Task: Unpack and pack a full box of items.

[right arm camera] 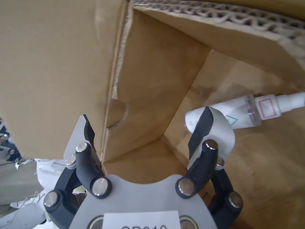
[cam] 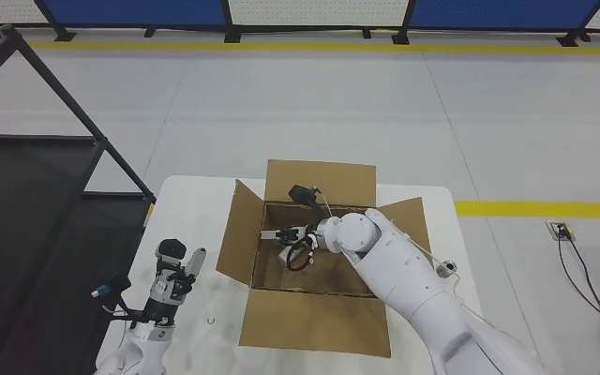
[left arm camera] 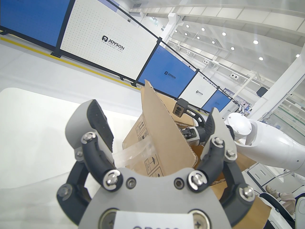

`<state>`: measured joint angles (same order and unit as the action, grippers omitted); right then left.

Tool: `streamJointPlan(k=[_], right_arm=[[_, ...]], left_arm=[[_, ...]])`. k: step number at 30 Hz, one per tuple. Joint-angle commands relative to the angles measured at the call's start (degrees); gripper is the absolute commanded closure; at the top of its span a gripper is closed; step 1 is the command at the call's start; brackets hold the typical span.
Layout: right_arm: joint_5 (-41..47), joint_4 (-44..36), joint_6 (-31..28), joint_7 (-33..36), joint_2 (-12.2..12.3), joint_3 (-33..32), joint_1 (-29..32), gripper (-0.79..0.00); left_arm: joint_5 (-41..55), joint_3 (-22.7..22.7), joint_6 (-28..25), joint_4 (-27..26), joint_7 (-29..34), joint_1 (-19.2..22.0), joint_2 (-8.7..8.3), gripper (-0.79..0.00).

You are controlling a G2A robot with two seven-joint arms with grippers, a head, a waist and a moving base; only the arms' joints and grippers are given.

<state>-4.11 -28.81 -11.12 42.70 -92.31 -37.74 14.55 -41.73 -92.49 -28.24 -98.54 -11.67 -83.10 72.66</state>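
An open cardboard box (cam: pixel 319 323) stands in the middle of the white table (cam: pixel 192 202) with all its flaps folded out. My right gripper (cam: pixel 292 247) is down inside the box, near its left wall, and it is open (right arm camera: pixel 146 120) with nothing between its fingers. A white bottle (right arm camera: pixel 240 113) with a clear cap lies on its side on the box floor, just beyond one fingertip (right arm camera: pixel 205 120). My left gripper (cam: pixel 178 264) hangs over the table to the left of the box, open (left arm camera: pixel 155 115) and empty, facing the box's side flap (left arm camera: pixel 162 129).
A dark metal rack (cam: pixel 56 216) stands off the table's left edge. A tiny ring-like item (cam: pixel 211 322) lies on the table between the left arm and the box. Bare tabletop lies left of the box.
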Motion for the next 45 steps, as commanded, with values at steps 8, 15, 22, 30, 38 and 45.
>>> streamJointPlan(k=[8, 15, 22, 30, 38, 45], right_arm=[[0.7, 5.9, 0.0, -2.5, -2.4, 0.2, -0.8, -0.785], [0.9, 9.1, -1.4, -3.0, -3.9, 0.1, -1.5, -0.785], [0.2, 11.6, -2.2, -3.2, -5.2, 0.2, -1.9, -0.785], [0.6, 13.8, -3.2, 0.4, -6.0, -0.4, -2.9, -0.785], [-0.7, 14.4, -4.5, 0.7, -6.6, -0.5, -3.0, -0.785], [-5.9, 13.8, -9.9, -2.8, -6.9, 0.9, -2.5, -0.785]], left_arm=[[0.0, 0.0, 0.0, 0.0, 0.0, 0.0, 0.00, -0.785], [0.0, 0.0, 0.0, 0.0, 0.0, 0.0, 0.00, -0.785], [0.0, 0.0, 0.0, 0.0, 0.0, 0.0, 0.00, -0.785], [0.0, 0.0, 0.0, 0.0, 0.0, 0.0, 0.00, -0.785], [0.0, 0.0, 0.0, 0.0, 0.0, 0.0, 0.00, -0.785], [0.0, 0.0, 0.0, 0.0, 0.0, 0.0, 0.00, -0.785]])
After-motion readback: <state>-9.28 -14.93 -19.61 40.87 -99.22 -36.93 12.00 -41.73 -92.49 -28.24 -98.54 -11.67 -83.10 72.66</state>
